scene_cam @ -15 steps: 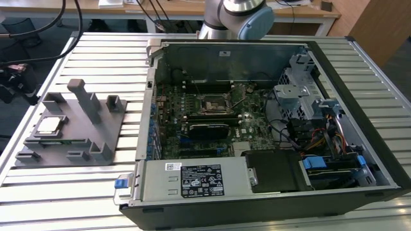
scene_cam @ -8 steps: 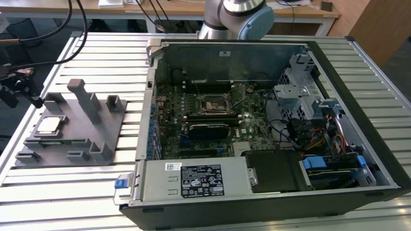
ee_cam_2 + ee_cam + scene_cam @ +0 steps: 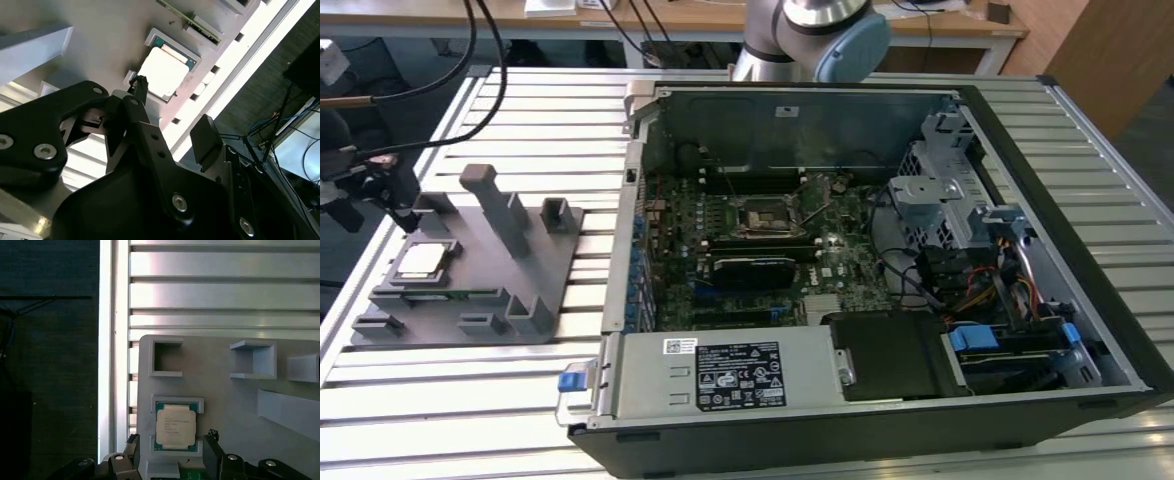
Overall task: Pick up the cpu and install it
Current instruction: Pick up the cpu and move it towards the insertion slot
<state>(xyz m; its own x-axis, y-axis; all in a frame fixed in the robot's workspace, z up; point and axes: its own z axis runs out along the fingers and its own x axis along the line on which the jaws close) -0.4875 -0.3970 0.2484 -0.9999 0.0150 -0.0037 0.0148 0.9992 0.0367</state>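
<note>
The cpu [image 3: 424,262] is a small silvery square chip lying flat in a recess of the grey fixture tray [image 3: 534,280], on the exterior view's left. In both wrist views the cpu [image 3: 174,426] [image 3: 162,72] sits framed by the tray's raised corners. My gripper [image 3: 384,190] hangs over the tray's far left end, close above the chip. It stands open [image 3: 172,440], one black fingertip [image 3: 133,441] on each side of the cpu, with nothing between them. In the second wrist view my gripper [image 3: 172,107] is apart from the chip.
An opened computer case [image 3: 1067,200] lies on the slatted metal table [image 3: 520,110], with the motherboard and its dark square socket [image 3: 761,218] inside. Tall grey blocks [image 3: 500,210] rise from the tray beside the cpu. The table's edge [image 3: 107,365] runs close to the tray.
</note>
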